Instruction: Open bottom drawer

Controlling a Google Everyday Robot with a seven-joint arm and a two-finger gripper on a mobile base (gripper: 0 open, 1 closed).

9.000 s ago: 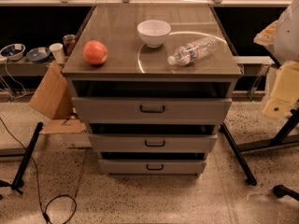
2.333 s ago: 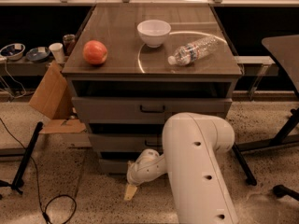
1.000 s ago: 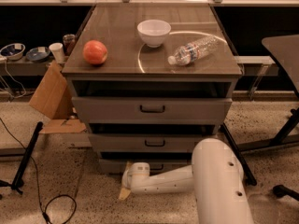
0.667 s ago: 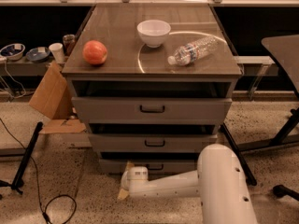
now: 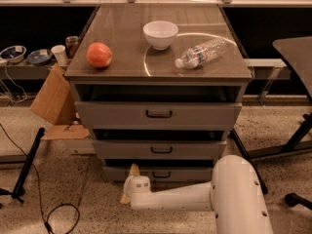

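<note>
The bottom drawer point(image 5: 195, 173) is the lowest and narrowest grey front of the cabinet, with a small dark bar handle point(image 5: 162, 174) at its centre. It sits nearly flush, with a dark gap above it. My gripper point(image 5: 129, 184) is low near the floor, at the left end of the bottom drawer front and left of the handle. It is open and empty. One tan fingertip point(image 5: 133, 169) points up against the drawer front and the other points down toward the floor. My white arm point(image 5: 234, 194) reaches in from the lower right.
The middle drawer point(image 5: 161, 149) and top drawer point(image 5: 158, 114) are above. An apple point(image 5: 99, 55), a white bowl point(image 5: 160, 34) and a lying water bottle point(image 5: 204, 52) are on the cabinet top. Cardboard point(image 5: 53, 99) leans at the left. A black stand leg point(image 5: 28, 165) and cable point(image 5: 58, 213) lie on the floor.
My arm came in from the right and stretched out low. Its thick link shifted right and the gripper settled at the bottom drawer's left end, with an upper fingertip now showing.
</note>
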